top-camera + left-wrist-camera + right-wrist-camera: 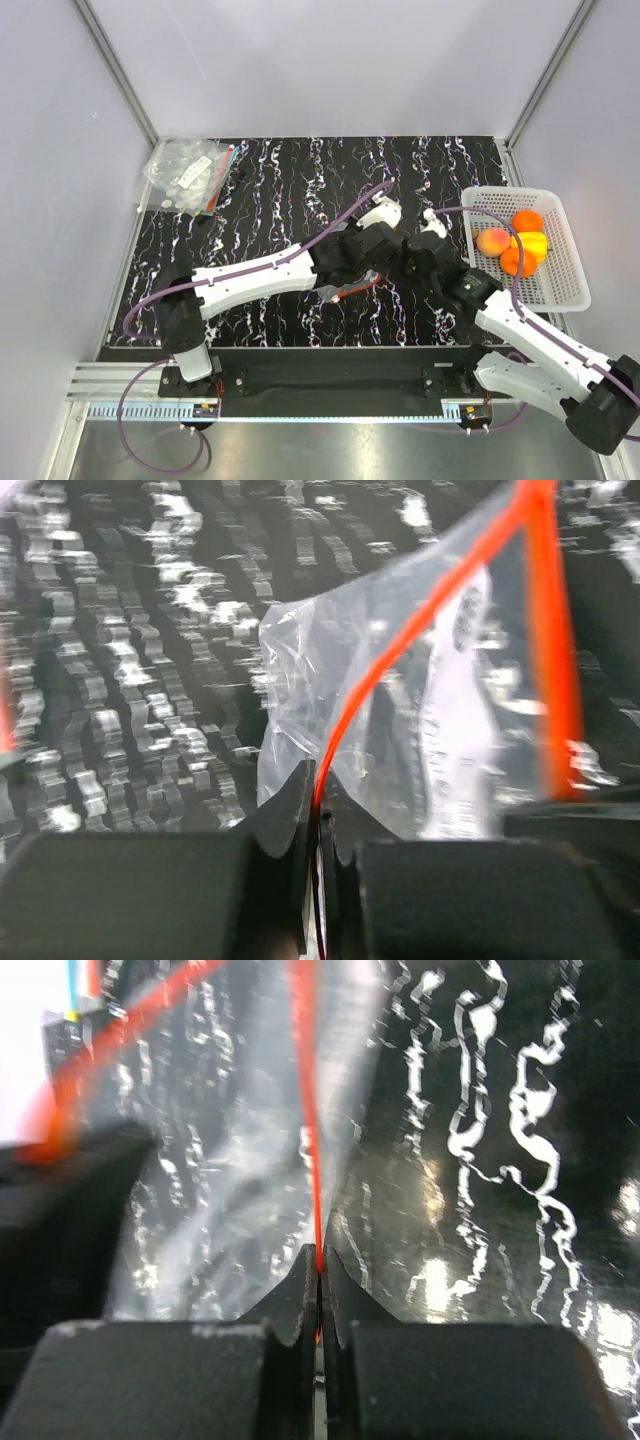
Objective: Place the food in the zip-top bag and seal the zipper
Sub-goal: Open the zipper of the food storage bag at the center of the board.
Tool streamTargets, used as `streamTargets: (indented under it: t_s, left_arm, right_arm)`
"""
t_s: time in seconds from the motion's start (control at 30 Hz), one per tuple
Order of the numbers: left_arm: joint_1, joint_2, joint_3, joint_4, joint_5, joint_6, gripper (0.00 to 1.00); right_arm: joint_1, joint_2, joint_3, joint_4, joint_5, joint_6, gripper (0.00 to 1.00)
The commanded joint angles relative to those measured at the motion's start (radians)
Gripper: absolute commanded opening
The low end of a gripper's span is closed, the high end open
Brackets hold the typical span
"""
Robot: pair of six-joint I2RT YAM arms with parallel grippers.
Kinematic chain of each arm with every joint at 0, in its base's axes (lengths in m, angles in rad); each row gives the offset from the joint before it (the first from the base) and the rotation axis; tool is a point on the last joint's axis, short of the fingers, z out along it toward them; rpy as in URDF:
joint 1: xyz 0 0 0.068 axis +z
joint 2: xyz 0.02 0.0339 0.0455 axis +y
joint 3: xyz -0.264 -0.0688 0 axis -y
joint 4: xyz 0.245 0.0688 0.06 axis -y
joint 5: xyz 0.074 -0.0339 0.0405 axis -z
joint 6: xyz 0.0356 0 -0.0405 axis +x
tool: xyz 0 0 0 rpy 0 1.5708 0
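well left of the white basket (573, 292), the left gripper (318, 805) is pinched shut on the zipper (400, 645) of the zip-top bag (440, 740). nearer the basket, the right gripper (320, 1278) clamps the same strip. the food (517, 245) sits in the basket. risk: both holds are on a thin strip, so pulling apart could slip one and collapse the mouth.

We saw a black surface (300, 190) veined with white marbling, closed in by pale walls (330, 60) at the back and sides. At its far left corner lay a loose heap of clear plastic bags (188, 172) with white labels. A white slatted basket (556, 292) sat at the right edge. A metal rail (330, 412) ran along the near side.
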Motion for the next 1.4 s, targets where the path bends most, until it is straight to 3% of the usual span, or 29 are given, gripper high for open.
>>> streamTargets:
  t_s: [0.0,0.17,0.5,0.67,0.93,1.03,1.07,1.13,1.23,1.37]
  left_arm:
    - [-0.003,-0.05,0.055,-0.065,-0.199,0.057,0.06]
    - [-0.003,-0.033,0.124,-0.206,-0.293,0.062,0.06]
    - [0.0,-0.029,0.097,-0.183,-0.23,0.097,0.05]
    - [0.004,-0.026,0.051,-0.084,-0.069,0.109,0.0]
    - [0.026,0.048,0.08,-0.044,0.069,0.1,0.0]
    - [0.049,0.066,0.101,-0.05,0.092,0.109,0.0]
    - [0.055,0.076,0.106,-0.053,0.093,0.112,0.0]
    - [0.058,0.085,0.12,-0.059,0.098,0.117,0.0]
    - [0.058,0.091,0.131,-0.056,0.106,0.114,0.0]
    - [0.06,0.08,0.128,-0.037,0.101,0.109,0.0]
  right_arm:
    - [0.006,-0.012,-0.036,0.037,0.024,0.016,0.0]
    - [0.005,0.002,-0.06,0.039,0.03,0.002,0.0]
    - [0.002,-0.026,-0.174,0.067,0.07,-0.009,0.02]
    - [0.002,-0.075,-0.188,0.071,0.07,-0.027,0.22]
    - [0.003,-0.138,-0.082,-0.106,0.16,-0.084,0.33]
    - [0.002,-0.144,-0.071,-0.142,0.172,-0.075,0.56]
    - [0.002,-0.149,-0.08,-0.147,0.172,-0.057,0.67]
    - [0.002,-0.165,-0.099,-0.142,0.165,-0.04,0.75]
    - [0.002,-0.225,-0.122,-0.165,0.188,-0.003,0.78]
    - [0.0,-0.271,-0.036,-0.286,0.301,-0.004,0.77]
